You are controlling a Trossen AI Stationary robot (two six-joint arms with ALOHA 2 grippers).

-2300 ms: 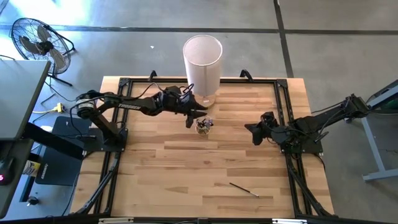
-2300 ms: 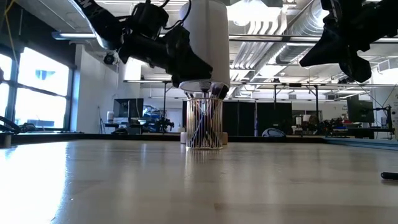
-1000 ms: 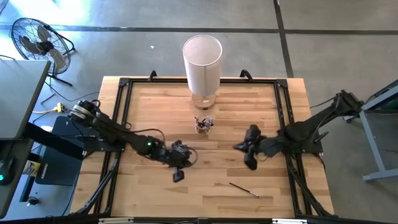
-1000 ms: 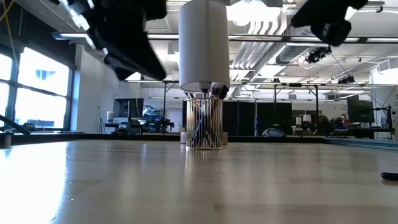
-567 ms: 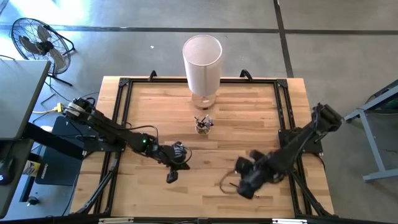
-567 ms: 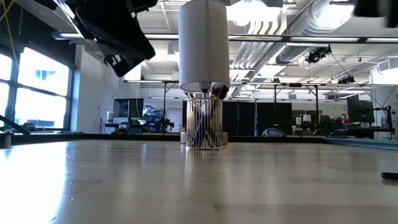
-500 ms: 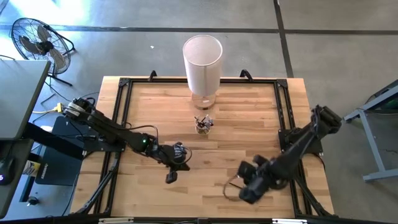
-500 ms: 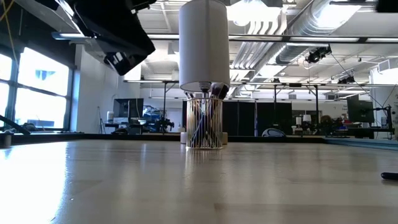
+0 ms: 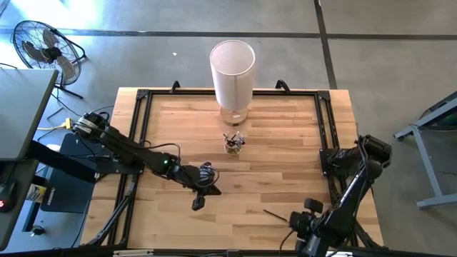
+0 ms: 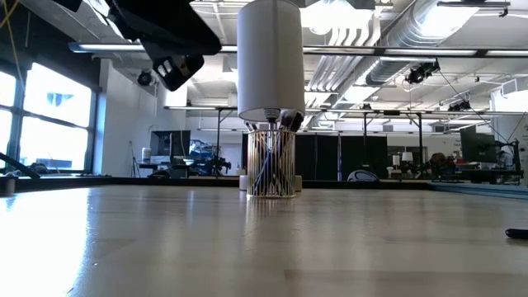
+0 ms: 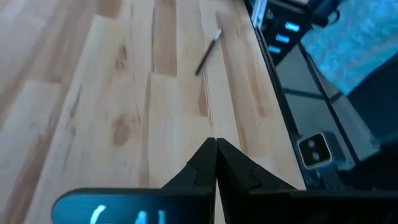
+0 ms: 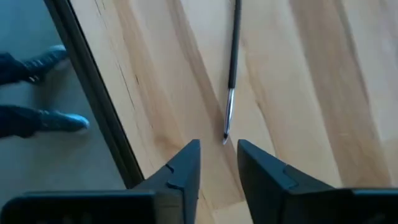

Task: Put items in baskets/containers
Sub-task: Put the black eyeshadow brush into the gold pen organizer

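Note:
A small clear cup (image 9: 233, 144) stands on the wooden table in front of the tall white cylinder. Several brushes (image 10: 272, 153) stand upright in it, their tips above its rim. One dark brush (image 9: 279, 216) lies flat near the table's near edge, toward the right. My right gripper (image 12: 217, 149) is open just short of that brush's pale tip (image 12: 227, 127), with its fingers pointing along the brush and touching nothing. In the high view it shows at the near right (image 9: 296, 226). My left gripper (image 9: 198, 204) hangs shut and empty above the table's near left middle, and its wrist view shows the fingers (image 11: 216, 149) closed.
The tall white cylinder (image 9: 233, 68) stands at the far middle, right behind the cup. A black frame rail (image 12: 93, 87) runs along the near edge beside my right gripper. Beyond that rail a person's shoes (image 12: 46, 121) show on the floor. Bare wood lies between the arms.
My right gripper has swung from above the table's middle right toward the near edge and gone down. It now sits at the loose brush's tip. The brush and the cup have not moved.

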